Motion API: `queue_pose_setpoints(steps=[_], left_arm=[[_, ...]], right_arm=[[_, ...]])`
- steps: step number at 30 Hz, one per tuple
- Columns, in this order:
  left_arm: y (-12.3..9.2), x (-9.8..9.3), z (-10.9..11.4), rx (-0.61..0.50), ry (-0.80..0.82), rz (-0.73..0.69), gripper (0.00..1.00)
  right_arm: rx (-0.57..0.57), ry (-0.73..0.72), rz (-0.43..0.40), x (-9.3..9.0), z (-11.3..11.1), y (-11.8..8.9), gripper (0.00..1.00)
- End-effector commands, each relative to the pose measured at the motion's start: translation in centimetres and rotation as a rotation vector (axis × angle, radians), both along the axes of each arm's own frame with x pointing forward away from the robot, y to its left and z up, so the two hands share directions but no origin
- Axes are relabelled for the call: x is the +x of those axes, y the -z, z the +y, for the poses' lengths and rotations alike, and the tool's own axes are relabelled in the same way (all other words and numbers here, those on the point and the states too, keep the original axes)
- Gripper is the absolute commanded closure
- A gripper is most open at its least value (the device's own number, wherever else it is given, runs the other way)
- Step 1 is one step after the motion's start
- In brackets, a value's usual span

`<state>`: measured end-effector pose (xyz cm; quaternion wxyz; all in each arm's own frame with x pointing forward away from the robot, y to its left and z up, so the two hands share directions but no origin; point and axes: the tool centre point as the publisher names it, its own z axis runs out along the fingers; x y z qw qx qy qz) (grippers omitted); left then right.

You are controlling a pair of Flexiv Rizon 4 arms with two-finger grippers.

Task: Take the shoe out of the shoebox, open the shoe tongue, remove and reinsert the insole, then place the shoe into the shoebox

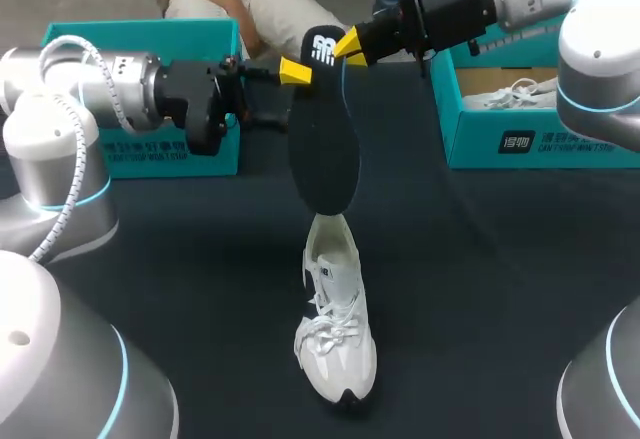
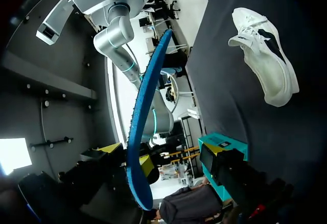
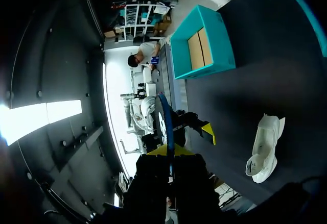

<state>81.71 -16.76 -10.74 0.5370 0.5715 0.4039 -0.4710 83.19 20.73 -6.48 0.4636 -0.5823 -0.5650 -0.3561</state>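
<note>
While the right gripper [image 1: 350,44] pinches the heel end of the black insole [image 1: 325,139] between its yellow tips, the insole hangs toe down above the middle of the table [image 1: 200,259]. In the right wrist view its blue edge runs straight in between those fingers. The left gripper [image 1: 295,71] stands wide beside the same heel end. Its fingers are spread to either side of the insole and do not clamp it.

The white shoe [image 1: 336,324] rests upright on its sole toward the table's near edge, toe pointing at that edge. The insole's lower tip hangs right over the shoe's heel; whether the two touch cannot be told.

A teal shoebox [image 1: 140,39] sits open at the far-left corner, and the left arm's wrist lies across its front wall. A second teal shoebox [image 1: 470,134] at the far-right corner holds another white shoe [image 1: 515,91], and the right arm passes above that box's far side.
</note>
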Motion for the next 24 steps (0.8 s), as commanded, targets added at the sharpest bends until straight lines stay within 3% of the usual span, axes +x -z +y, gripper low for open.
queue_pose_setpoints(steps=[1, 6, 7, 8, 9, 10, 24], left_arm=[[0.2, 0.3, -0.7, -0.005, -0.001, -0.003, 0.00], [0.5, 0.5, -0.9, -0.009, 0.000, -0.001, 0.00], [0.5, 0.6, -0.9, -0.011, 0.001, -0.003, 0.12], [0.5, 0.6, -0.9, -0.013, 0.001, -0.003, 0.51], [0.5, 0.6, -0.9, -0.015, 0.002, -0.002, 0.65], [0.5, 0.6, -0.9, -0.018, 0.002, 0.000, 0.98], [0.4, 0.7, -0.6, -0.035, 0.004, 0.001, 1.00]], right_arm=[[0.004, -0.003, 0.012, 0.2, 1.6, 0.0, 1.00], [0.010, -0.008, 0.015, 0.2, 2.1, -0.2, 1.00], [0.011, -0.008, 0.015, 0.2, 2.1, -0.2, 1.00], [0.012, -0.007, 0.015, 0.2, 2.1, -0.2, 1.00], [0.013, -0.006, 0.016, 0.2, 2.1, -0.2, 1.00], [0.014, -0.005, 0.017, 0.2, 2.0, -0.1, 1.00], [0.032, 0.019, 0.038, 0.2, 1.5, 1.0, 1.00]])
